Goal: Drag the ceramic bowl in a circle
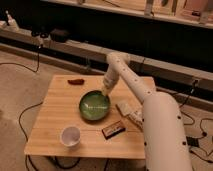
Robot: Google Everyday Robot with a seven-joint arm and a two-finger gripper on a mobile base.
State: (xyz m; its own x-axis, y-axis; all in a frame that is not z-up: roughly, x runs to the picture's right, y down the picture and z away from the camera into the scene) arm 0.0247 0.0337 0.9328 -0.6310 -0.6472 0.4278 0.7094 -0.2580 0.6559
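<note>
Desk: light wooden top carrying everything named below; its near edge runs along the bottom of the view.
White cup: upright near the desk's front edge, left of centre, mouth facing up, standing apart from the other things.
Dark bar: a small flat rectangular thing lying at an angle just right of the cup and near the front of the ceramic bowl, not touching it.
Robot arm: a thick white body rises at the desk's right front corner, and a slimmer link reaches up and left over the desk to an elbow, then bends down toward the dish.
Ceramic bowl: glossy green with a darker rim, sitting upright about mid-desk, slightly left of centre, behind the cup and the dark bar.
Pale packet: a whitish thing lying just right of the bowl, partly under the arm; what it is cannot be told.
Claw: pointing down at the bowl's far right rim, its tip meeting the rim there; whether it is apart, together or clamped on the rim cannot be told.
Reddish-brown thing: small, lying near the desk's far edge on the left, well apart from the bowl.
Cables: dark lines trailing over the floor left of the desk.
Ledge: a long low ledge behind the desk, with a black box on it at the far left.
</note>
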